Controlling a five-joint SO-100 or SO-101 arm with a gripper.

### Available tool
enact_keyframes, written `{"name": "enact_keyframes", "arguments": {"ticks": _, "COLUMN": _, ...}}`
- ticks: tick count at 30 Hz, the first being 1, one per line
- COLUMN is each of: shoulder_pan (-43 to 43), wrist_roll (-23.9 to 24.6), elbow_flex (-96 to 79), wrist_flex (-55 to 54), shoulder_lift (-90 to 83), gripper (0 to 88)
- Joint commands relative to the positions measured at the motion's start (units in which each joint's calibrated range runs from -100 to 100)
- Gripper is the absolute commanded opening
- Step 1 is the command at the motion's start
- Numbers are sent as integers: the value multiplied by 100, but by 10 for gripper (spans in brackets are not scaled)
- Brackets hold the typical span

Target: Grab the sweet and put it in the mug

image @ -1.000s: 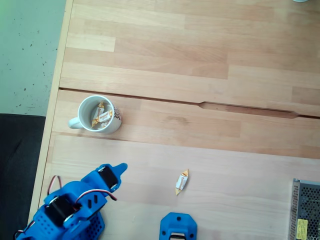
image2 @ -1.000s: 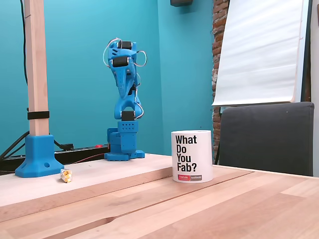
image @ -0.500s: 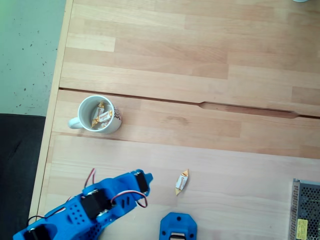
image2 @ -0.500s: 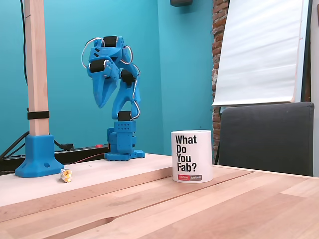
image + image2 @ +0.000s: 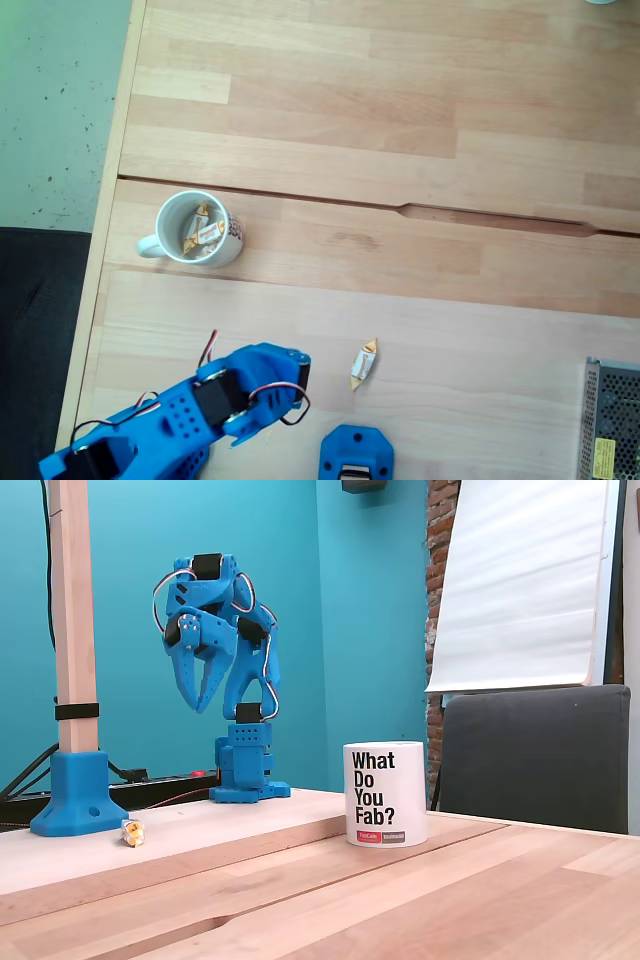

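Note:
A loose sweet (image 5: 363, 363) with a cream wrapper and gold ends lies on the wooden table (image 5: 420, 130); in a fixed view it is the small sweet (image 5: 132, 831) beside the blue post base. The white mug (image 5: 233, 232) stands up-left of it with a few sweets inside; from the side the mug (image 5: 385, 794) shows black lettering. My blue gripper (image 5: 300, 374) hovers just left of the loose sweet. It hangs in the air as the gripper (image 5: 198, 706), pointing down, jaws apart and holding nothing.
A blue post base (image 5: 356, 455) sits just below the sweet, carrying a wooden post (image 5: 72, 610). A metal mesh box (image 5: 610, 420) lies at the lower right. The table's left edge (image 5: 105, 230) runs close to the mug. A dark chair (image 5: 540, 755) stands behind.
The arm has swung from the left toward the loose sweet and leaned forward. The gripper's jaws have spread apart. Mug and sweets have not moved.

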State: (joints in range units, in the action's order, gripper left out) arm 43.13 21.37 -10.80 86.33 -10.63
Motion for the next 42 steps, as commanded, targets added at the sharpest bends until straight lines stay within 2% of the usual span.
{"name": "enact_keyframes", "arguments": {"ticks": 1, "shoulder_pan": 73, "wrist_roll": 24, "elbow_flex": 509, "wrist_flex": 262, "shoulder_lift": 193, "gripper": 0}}
{"name": "enact_keyframes", "arguments": {"ticks": 11, "shoulder_pan": 73, "wrist_roll": 15, "elbow_flex": 1580, "wrist_flex": 577, "shoulder_lift": 744, "gripper": 0}}
{"name": "enact_keyframes", "arguments": {"ticks": 18, "shoulder_pan": 73, "wrist_roll": 59, "elbow_flex": 1696, "wrist_flex": 690, "shoulder_lift": 770, "gripper": 0}}
{"name": "enact_keyframes", "arguments": {"ticks": 25, "shoulder_pan": 66, "wrist_roll": 29, "elbow_flex": 1981, "wrist_flex": 1327, "shoulder_lift": 770, "gripper": 0}}
{"name": "enact_keyframes", "arguments": {"ticks": 42, "shoulder_pan": 1, "wrist_roll": 73, "elbow_flex": 2195, "wrist_flex": 1335, "shoulder_lift": 1407, "gripper": 0}}
